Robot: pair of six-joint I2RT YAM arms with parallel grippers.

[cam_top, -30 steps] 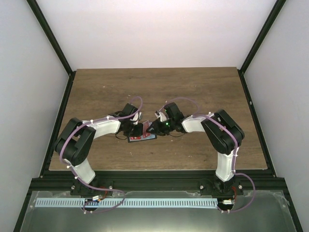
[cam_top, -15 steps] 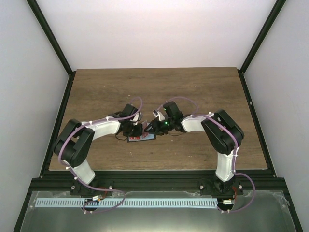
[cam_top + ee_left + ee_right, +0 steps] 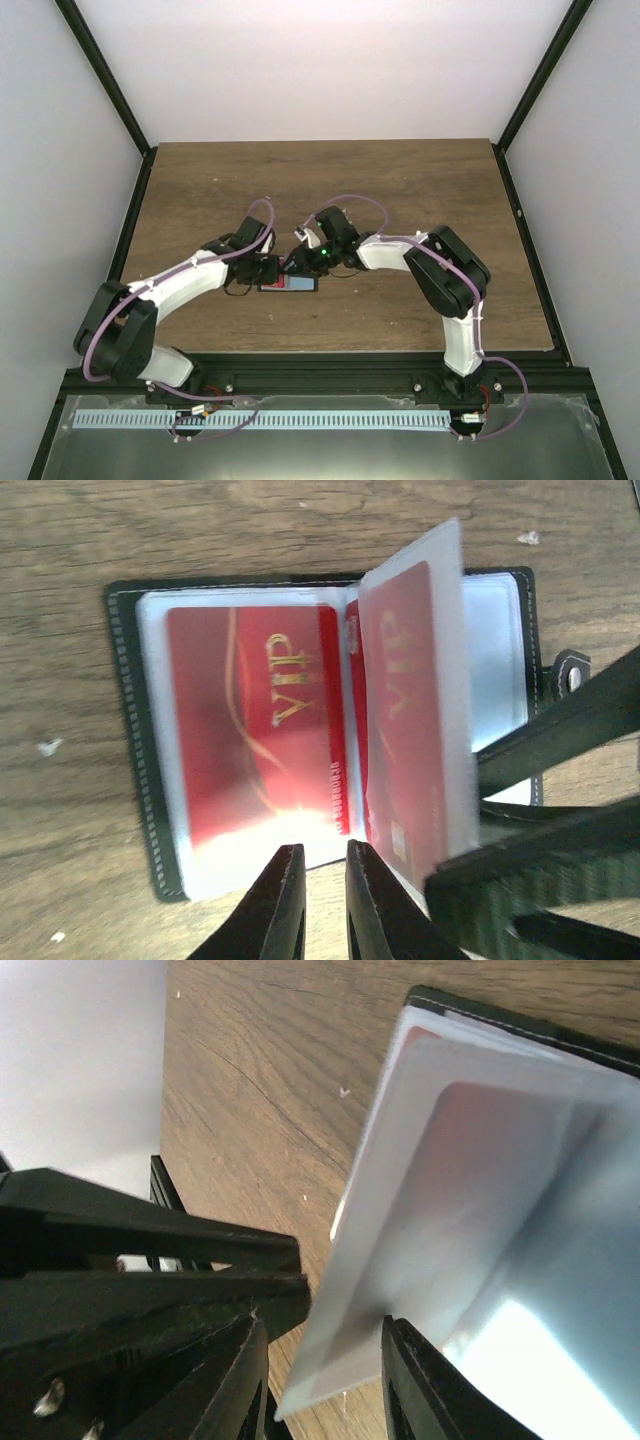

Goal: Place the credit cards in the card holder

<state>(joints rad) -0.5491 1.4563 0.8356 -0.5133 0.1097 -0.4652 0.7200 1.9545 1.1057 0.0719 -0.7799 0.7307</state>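
Worktop (image 3: 200, 180) planks carried the card holder (image 3: 288, 283) near the middle, lying open between both arms, its spread running across the left wrist's view. Directly ahead of the left end effector (image 3: 321, 852) lay a filled pocket showing a red card (image 3: 250, 740); that end effector's fingers stood narrowly apart, holding nothing. The right end effector (image 3: 322, 1332) sat on the opposite side, partly open around a clear sleeve leaf (image 3: 455, 620) and propping it upright with a second red card (image 3: 405, 710) inside. Both were at the holder; the left looked freer to act.
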